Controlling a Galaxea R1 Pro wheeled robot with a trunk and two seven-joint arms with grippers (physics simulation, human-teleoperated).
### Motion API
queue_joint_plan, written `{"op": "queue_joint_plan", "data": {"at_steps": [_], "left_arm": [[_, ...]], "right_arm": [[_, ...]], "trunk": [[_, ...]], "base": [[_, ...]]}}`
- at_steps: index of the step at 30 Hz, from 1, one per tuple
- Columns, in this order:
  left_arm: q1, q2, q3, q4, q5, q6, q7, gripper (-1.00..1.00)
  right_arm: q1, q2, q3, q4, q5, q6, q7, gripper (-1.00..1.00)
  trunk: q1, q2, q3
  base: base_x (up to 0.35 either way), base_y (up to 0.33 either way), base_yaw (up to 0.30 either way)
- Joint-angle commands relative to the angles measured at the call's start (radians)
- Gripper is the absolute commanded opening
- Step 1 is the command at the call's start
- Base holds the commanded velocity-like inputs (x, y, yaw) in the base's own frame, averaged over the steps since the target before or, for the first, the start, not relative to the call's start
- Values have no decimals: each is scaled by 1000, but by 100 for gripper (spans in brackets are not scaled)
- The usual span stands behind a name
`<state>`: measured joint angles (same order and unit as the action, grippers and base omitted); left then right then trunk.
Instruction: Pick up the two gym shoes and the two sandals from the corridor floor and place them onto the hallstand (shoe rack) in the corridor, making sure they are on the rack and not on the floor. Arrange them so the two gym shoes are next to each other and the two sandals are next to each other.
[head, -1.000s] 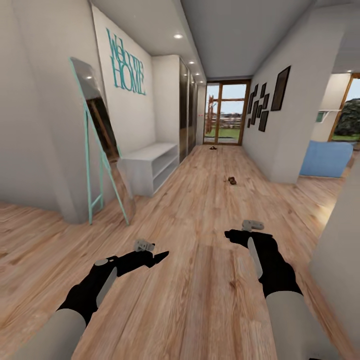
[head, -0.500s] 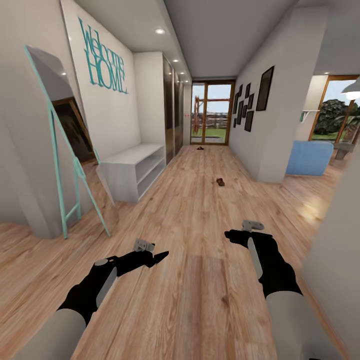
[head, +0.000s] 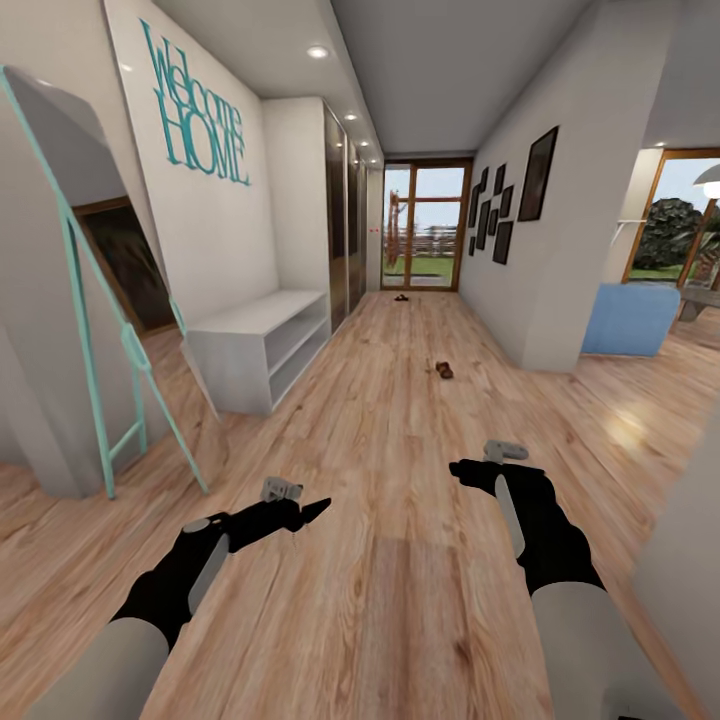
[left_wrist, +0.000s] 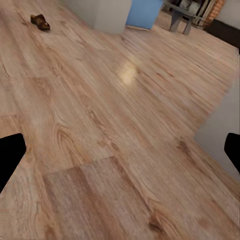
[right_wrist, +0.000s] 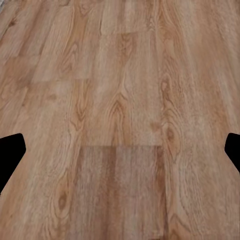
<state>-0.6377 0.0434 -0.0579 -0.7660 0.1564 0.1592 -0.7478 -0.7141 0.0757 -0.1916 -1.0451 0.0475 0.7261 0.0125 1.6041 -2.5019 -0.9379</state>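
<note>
Grippers, left (head: 318, 509) and right (head: 462, 468), hang released and empty while a sandal (head: 443, 371) lies mid-floor well ahead, rack (head: 262, 345) at left; light, stiff-soled, probably best pinched by its strap.

Far brown item (head: 401, 297) by the glass door (head: 428, 226) was too small to identify; the nearer sandal (head: 443, 371) showed only as a small brown blob, strap detail unreadable. Leaning mirror (head: 70, 250) was cut off by the head view's left edge. In both wrist views the fingertips (left_wrist: 10, 157) were clipped at the frame edges.
</note>
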Motion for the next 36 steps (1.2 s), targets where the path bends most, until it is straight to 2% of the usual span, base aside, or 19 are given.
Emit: {"op": "queue_joint_plan", "data": {"at_steps": [1, 5, 10, 36], "left_arm": [[0, 1, 4, 6, 11, 10, 9, 100], [0, -2, 96, 30, 10, 2, 127, 100], [0, -5, 133, 37, 11, -31, 187, 100], [0, -4, 136, 37, 11, -35, 189, 100]], "right_arm": [[-1, 1, -2, -1, 5, 5, 1, 100], [-1, 1, -2, -1, 5, 5, 1, 100], [-1, 1, -2, -1, 5, 4, 2, 100], [-1, 1, -2, -1, 5, 4, 1, 100]], "trunk": [[0, 0, -1], [0, 0, -1], [0, 0, -1], [0, 0, -1]], "base": [[347, 0, 0], [347, 0, 0], [347, 0, 0], [347, 0, 0]]}}
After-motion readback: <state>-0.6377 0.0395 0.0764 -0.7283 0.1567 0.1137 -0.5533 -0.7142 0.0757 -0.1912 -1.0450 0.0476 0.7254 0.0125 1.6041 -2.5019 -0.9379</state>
